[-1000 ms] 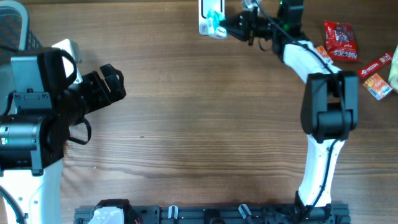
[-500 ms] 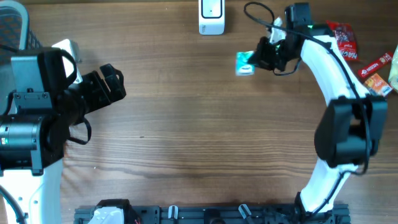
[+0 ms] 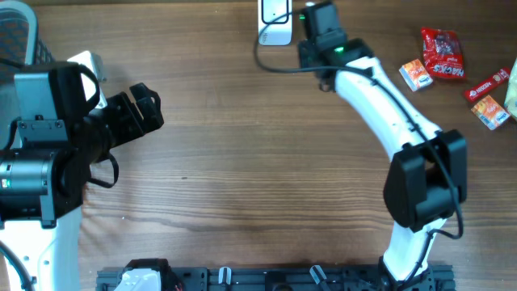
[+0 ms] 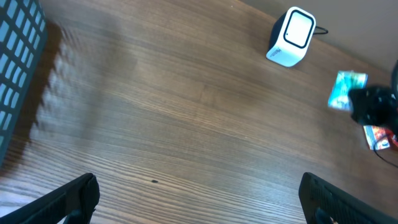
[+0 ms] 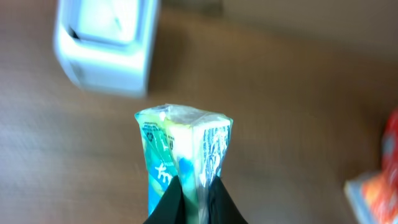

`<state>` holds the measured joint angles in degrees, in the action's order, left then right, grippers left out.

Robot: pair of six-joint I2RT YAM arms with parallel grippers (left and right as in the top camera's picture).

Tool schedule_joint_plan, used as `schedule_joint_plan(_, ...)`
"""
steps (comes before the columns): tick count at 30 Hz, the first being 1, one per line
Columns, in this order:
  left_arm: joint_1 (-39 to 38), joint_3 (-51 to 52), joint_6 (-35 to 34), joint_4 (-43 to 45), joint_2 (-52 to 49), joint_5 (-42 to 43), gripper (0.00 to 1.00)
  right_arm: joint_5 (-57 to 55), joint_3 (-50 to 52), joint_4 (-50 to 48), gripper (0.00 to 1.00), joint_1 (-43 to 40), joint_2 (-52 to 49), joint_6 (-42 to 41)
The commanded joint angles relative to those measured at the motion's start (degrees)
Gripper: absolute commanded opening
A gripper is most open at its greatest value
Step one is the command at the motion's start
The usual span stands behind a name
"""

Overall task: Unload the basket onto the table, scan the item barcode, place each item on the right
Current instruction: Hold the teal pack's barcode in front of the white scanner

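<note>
- Overhead, one wooden table (image 3: pixel 242 162) carries everything, with two arms at it
- left arm (image 3: pixel 40 162) sits folded at the table's left edge; the left gripper (image 3: pixel 153 107) points right with its jaws spread wide and nothing between them
- right arm (image 3: pixel 388 105) rises from the near edge and reaches up and left across the table, its wrist next to the scanner at the far edge
- right gripper (image 5: pixel 193 199) is closed, pinching the lower part of the packet
- one grey grid crate (image 4: pixel 15 74) stands at the far left, partly cut off
- one white scanner (image 3: pixel 275 20) stands at the far edge, the right arm's own cable looping beside the right wrist
- one red bag (image 3: pixel 442 52) and three smaller orange or red packs (image 3: pixel 416 74) lie at the far right, well apart from the scanner
- one green and blue packet (image 5: pixel 180 155) stands upright in the right fingers, near the scanner but not touching it; the wrist hides it from above
</note>
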<state>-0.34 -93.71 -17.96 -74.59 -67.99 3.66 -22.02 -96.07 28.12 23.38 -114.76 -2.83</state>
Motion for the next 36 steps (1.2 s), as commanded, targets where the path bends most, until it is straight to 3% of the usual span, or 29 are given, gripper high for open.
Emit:
schedule_joint_plan(1,0.35,-0.04,-0.52,0.17,-0.02,-0.55,1.00,-6.95,-0.61,-8.74,0.05,2.62,-0.26,12.63)
schedule_joint_plan(8,0.35,-0.04,-0.52,0.17,-0.02,-0.55,1.00,-6.43,-0.59,-28.81,0.05,3.02,-0.87,22.40)
schedule_joint_plan(17,0.35,-0.04,-0.52,0.17,-0.02,-0.55,1.00,-6.73,-0.59,-50.71,0.05,2.97,-12.44,32.41)
schedule_joint_plan(24,0.35,-0.04,-0.52,0.17,-0.02,-0.55,1.00,-12.83,-0.57,-56.35,0.05,3.08,-20.37,37.92)
schedule_joint_plan(31,0.35,-0.04,-0.52,0.17,-0.02,-0.55,1.00,-16.68,-0.59,-60.43,0.05,3.08,-20.65,37.62)
schedule_joint_plan(36,0.35,-0.04,-0.52,0.17,-0.02,-0.55,1.00,-18.71,-0.59,-61.46,0.04,3.58,-20.61,42.80)
